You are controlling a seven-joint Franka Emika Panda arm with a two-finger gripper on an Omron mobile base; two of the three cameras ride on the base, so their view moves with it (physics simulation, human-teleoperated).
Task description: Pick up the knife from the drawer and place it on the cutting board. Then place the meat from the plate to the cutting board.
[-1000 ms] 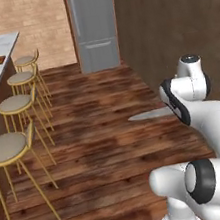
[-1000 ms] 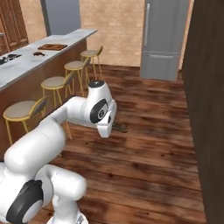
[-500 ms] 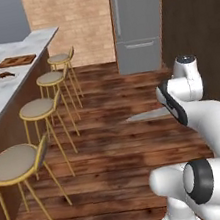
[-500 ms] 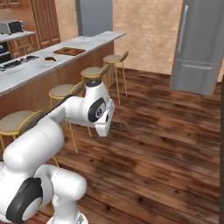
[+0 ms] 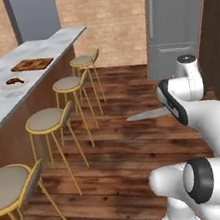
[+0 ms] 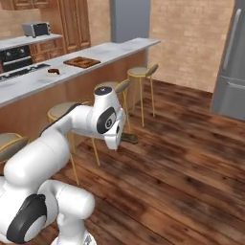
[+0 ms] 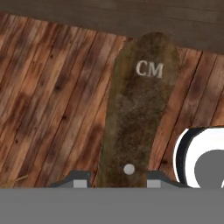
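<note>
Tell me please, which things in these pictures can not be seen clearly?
- Gripper: in the hand view the lower edge cuts off its fingers, shut on the knife; both base views hide them behind the arm.
- Meat on the plate: too small in the left base view.
- Cutting board: too far for its pattern.

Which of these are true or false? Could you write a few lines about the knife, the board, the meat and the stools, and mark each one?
1. The tool is shut on the knife. True.
2. The knife lies on the cutting board. False: it is carried above the wooden floor, away from the counter.
3. The meat is on the plate on the counter. True.
4. The cutting board is on a stool. False: it lies on the counter.
5. Yellow-legged stools stand along the counter. True.
</note>
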